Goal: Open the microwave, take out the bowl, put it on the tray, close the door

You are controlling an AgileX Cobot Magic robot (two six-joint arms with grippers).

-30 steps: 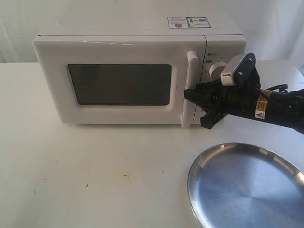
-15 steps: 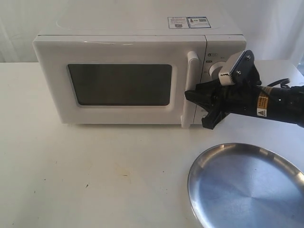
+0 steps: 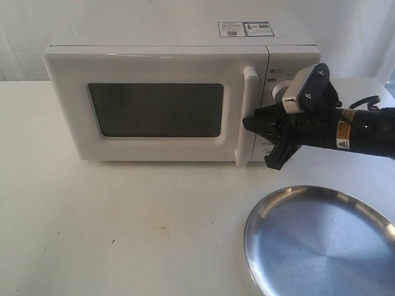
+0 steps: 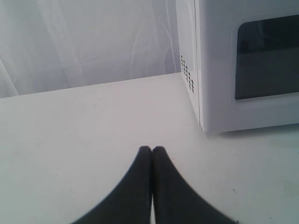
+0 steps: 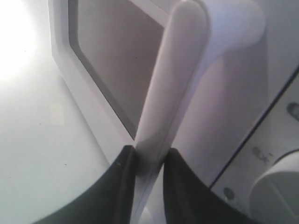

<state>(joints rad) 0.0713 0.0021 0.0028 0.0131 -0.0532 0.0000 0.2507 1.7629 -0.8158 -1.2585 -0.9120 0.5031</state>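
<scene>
The white microwave [image 3: 160,61] stands at the back of the table with its door [image 3: 74,117] closed. My right gripper [image 3: 249,126] reaches in from the right and is shut on the door's vertical white handle [image 3: 248,102], about halfway down the bar. In the right wrist view the black fingers [image 5: 122,177] press the handle [image 5: 173,70] from both sides, with the right gripper [image 5: 149,155] around it. The bowl is hidden. The silver tray [image 3: 321,243] lies empty at the front right. My left gripper [image 4: 152,149] is shut on nothing, well above the table beside the microwave's [image 4: 215,70] left corner.
A round white knob [image 3: 279,90] sits on the control panel right of the handle, partly behind my right wrist, and also shows in the right wrist view as the knob [image 5: 280,186]. A white curtain hangs behind the table.
My right gripper and arm have shifted slightly to the right at the handle. The door looks as closed as before, and the tray has not moved.
</scene>
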